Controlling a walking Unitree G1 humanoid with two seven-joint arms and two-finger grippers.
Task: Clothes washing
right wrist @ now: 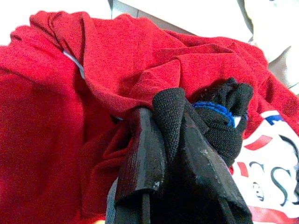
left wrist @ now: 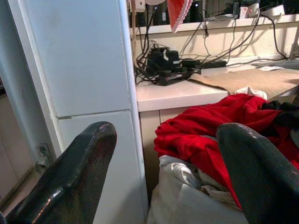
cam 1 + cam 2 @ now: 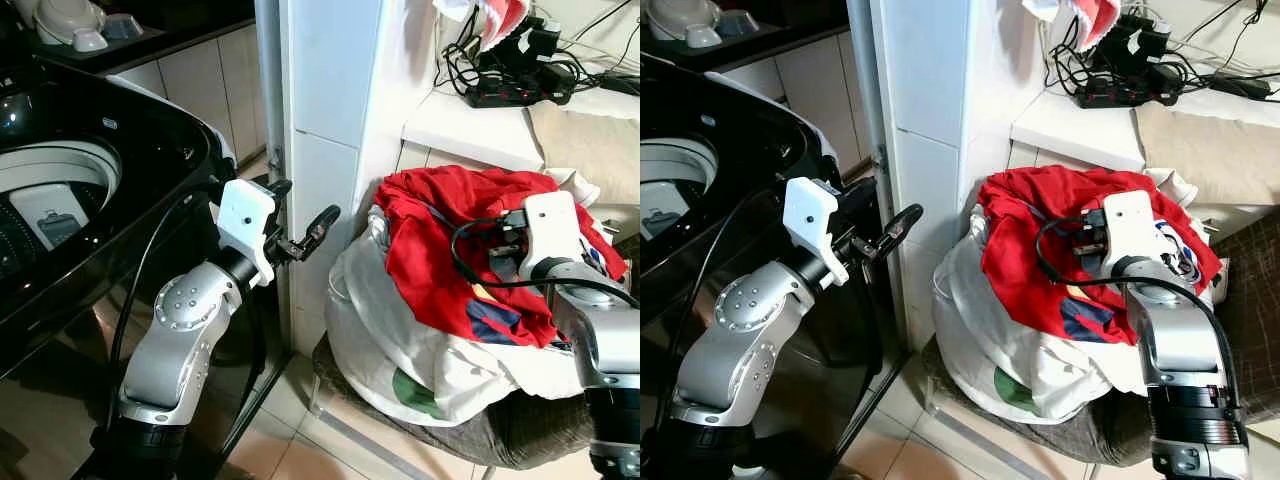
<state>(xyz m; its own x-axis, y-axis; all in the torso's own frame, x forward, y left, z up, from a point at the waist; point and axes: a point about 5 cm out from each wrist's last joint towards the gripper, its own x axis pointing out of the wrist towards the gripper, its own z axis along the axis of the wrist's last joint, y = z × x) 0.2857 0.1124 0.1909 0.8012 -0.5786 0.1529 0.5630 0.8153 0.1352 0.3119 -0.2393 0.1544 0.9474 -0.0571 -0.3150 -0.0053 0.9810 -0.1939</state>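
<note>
Left eye view, items listed left to right.

1. Washing machine (image 3: 95, 175): black, top-loading, lid up, drum open at the far left. Destination for the laundry.

2. Left gripper (image 3: 305, 232): raised beside the machine's right edge, close to the white tiled pillar (image 3: 325, 120). Fingers spread wide, nothing between them; the left wrist view looks out between both fingers (image 2: 70, 172) toward the laundry heap.

3. Laundry bag (image 3: 400, 330): white, overfull, resting on a dark seat (image 3: 480, 430) right of the pillar. Red garment (image 3: 440, 240) draped over the top, a printed white piece under it.

4. Right gripper (image 1: 154, 163): pushed down into the top of the heap. Fingers drawn together on a black garment (image 1: 219, 116) with blue trim, which is bunched over the fingertips; folds of the red garment press against the same fingers.

5. Desk (image 3: 470, 125): white, behind the bag, carrying a power strip and a tangle of cables (image 3: 510, 70).

Risks, as judged:
- The red garment could be dragged up with the black one, since its folds lie against the grip, and spill onto the floor.
- The black cloth sits mainly near the fingertips; a quick lift could shed it.
- Carrying it across to the drum passes the pillar and the left arm; trailing cloth could snag on either.
</note>
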